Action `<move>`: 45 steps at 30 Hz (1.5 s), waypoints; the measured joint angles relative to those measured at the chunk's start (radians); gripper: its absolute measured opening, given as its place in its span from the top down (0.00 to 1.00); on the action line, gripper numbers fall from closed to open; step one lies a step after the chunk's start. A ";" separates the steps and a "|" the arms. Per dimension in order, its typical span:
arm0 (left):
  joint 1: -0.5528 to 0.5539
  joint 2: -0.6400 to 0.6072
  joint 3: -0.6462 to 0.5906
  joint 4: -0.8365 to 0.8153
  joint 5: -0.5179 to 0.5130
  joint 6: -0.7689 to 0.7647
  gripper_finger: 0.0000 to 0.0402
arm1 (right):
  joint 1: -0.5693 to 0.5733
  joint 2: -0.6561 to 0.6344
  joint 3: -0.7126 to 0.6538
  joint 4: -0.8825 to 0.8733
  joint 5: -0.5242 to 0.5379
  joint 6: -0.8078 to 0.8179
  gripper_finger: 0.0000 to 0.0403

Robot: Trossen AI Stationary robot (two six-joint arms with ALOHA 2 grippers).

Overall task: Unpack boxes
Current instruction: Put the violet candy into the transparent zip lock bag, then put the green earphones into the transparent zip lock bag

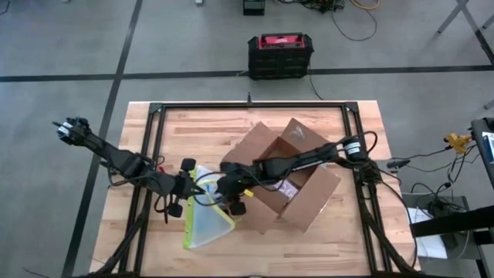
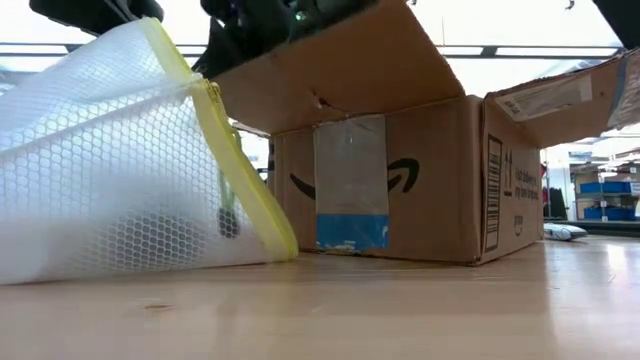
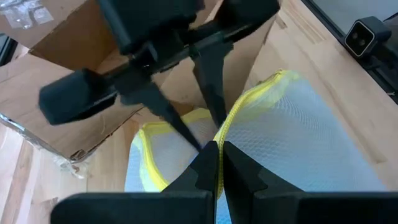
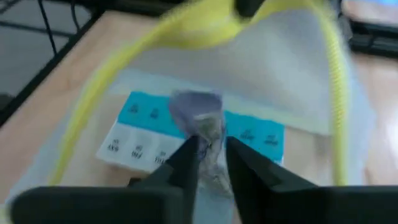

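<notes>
Left end effector (image 3: 219, 163) clamped on the yellow rim of the clear mesh plastic pouch (image 1: 207, 220); right end effector (image 4: 211, 155), fingers apart, reaches inside. Beside the open brown cardboard box (image 1: 289, 174), hold the mouth wide

Both arms I was driving were dark, almost black, built of slim jointed segments. The left arm (image 1: 123, 161) ended at its far joint in a pale, silvery cap, and the right arm (image 1: 309, 158) carried a light grey ring near its base. Thin black cables looped along each arm. The left gripper (image 3: 219, 163) had two matte black wedge-shaped fingers. The right gripper (image 4: 212, 157) had the same tapered black fingers on a blocky black body.
</notes>
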 joint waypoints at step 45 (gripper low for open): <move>-0.001 0.001 -0.040 0.026 0.000 -0.027 1.00 | -0.079 -0.135 -0.320 -0.719 0.331 0.500 1.00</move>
